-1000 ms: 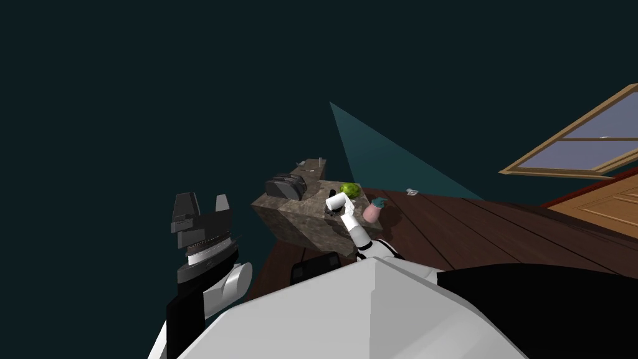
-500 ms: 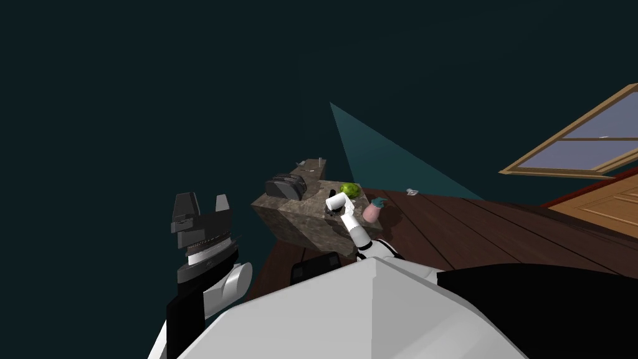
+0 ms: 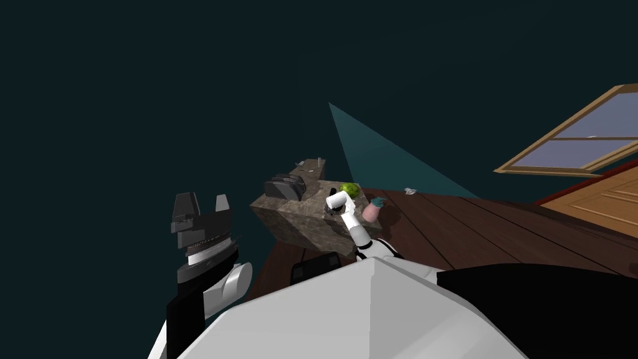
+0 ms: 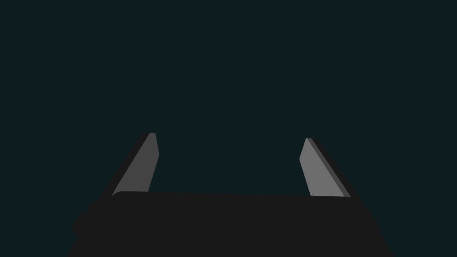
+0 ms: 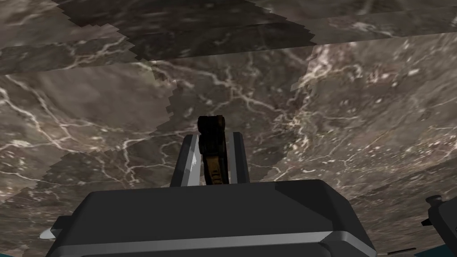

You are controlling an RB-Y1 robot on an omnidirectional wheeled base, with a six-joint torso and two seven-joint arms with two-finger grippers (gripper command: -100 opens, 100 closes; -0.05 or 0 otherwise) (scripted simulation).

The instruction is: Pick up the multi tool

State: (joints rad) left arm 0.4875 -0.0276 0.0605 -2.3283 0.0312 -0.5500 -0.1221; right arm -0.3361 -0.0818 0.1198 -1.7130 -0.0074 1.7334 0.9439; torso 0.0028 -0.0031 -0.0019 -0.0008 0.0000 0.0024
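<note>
Filling right pincer (image 5: 213, 136), seemingly: multi tool (image 5: 212, 156)

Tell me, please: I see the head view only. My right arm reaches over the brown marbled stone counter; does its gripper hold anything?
Observer: Yes. In the right wrist view, the right gripper has both thin grey fingers pressed on the sides of a narrow black and brown multi tool.
Operator: Is the tool off the counter?
Observer: I cannot tell; that view shows the brown marbled stone counter close behind the tool, no gap or contact visible.
Operator: And the left gripper?
Observer: In the left wrist view, the left gripper is open, its fingers wide apart with nothing between them.
</note>
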